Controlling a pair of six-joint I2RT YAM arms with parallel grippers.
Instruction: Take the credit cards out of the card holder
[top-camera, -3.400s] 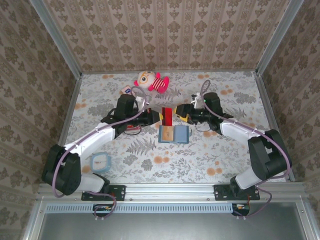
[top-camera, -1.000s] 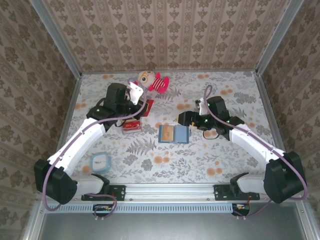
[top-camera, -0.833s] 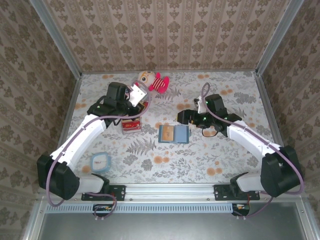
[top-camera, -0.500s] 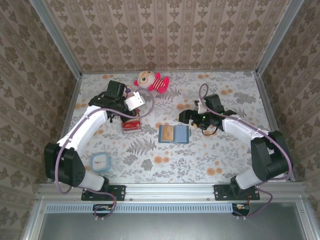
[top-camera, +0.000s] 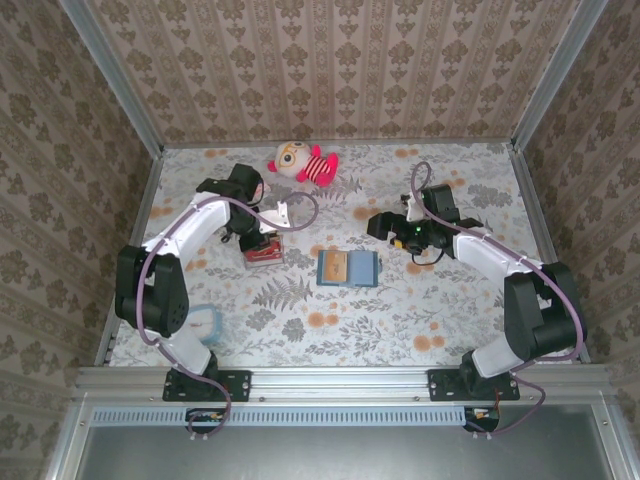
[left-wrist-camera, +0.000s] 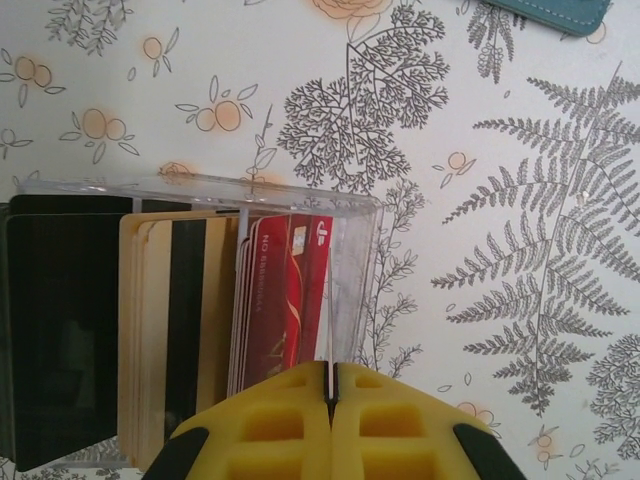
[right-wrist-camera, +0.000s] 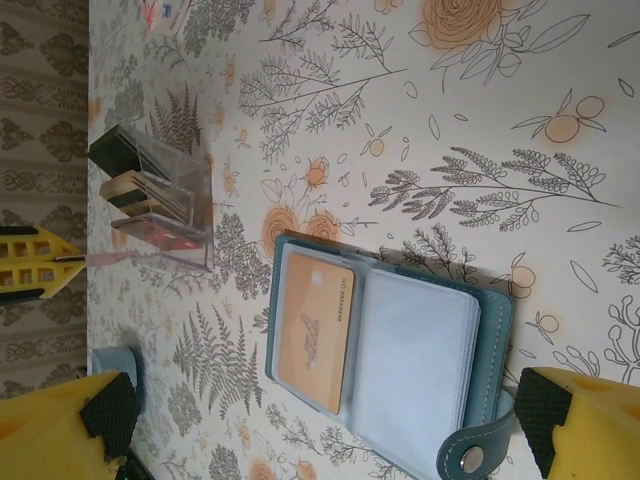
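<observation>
The left gripper (left-wrist-camera: 330, 372), earlier above the open teal folding card holder (top-camera: 349, 268) at centre, now sits left of it, fingers pinched on a red card (left-wrist-camera: 320, 280) in a clear plastic box (left-wrist-camera: 352, 260). The right gripper (top-camera: 385, 225), fingers wide apart, has backed off rightward. Tan-orange card (right-wrist-camera: 315, 330) stays pocketed. Floral tabletop (top-camera: 420, 320), patterned wallpaper walls (top-camera: 330, 70).

Soft, even light falls from overhead on the flowered table (top-camera: 440, 310) — shadows lie faint and short, the clear card box (left-wrist-camera: 350, 260) carries only thin pale glints, and the yellow fingertips (left-wrist-camera: 390, 420) nearest the wrist lenses blur slightly.
</observation>
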